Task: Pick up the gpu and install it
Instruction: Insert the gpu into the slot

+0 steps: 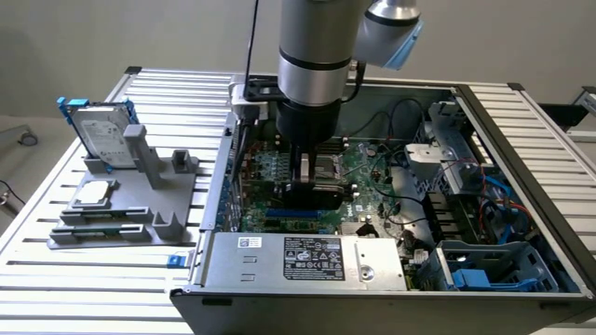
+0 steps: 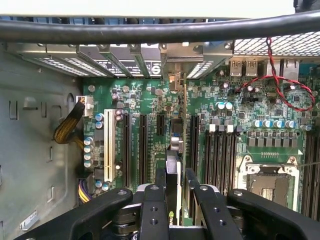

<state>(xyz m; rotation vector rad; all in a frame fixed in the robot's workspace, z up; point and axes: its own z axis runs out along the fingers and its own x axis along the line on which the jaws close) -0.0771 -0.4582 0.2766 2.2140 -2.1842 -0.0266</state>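
The tool (image 1: 312, 183) is clenched on the gpu (image 1: 317, 194), a small thin green circuit card with a black rounded cooler cover. It holds the card low inside the open grey metal computer case (image 1: 521, 139), just above the green motherboard (image 1: 373, 167).

In the wrist view the tool (image 2: 175, 187) pinches the gpu (image 2: 173, 160) by its two flat faces, so the card stands on edge. That grip probably leaves the connector edge free to face the board. The card runs parallel to the long black expansion slots (image 2: 142, 145). Its far end reaches toward the slotted metal rear wall (image 2: 125, 62) of the case, which is likely where its bracket belongs. Whether the card's edge already touches a slot cannot be told.

On the exterior view's left, well apart from the case, a grey plastic fixture (image 1: 167, 188) sits on the ribbed aluminium desk (image 1: 93, 279). It props up a silver hard drive in a blue frame (image 1: 100, 136) and carries a small square silver processor chip (image 1: 95, 194). Both seem staged there so that each part is presented for an easy grasp.
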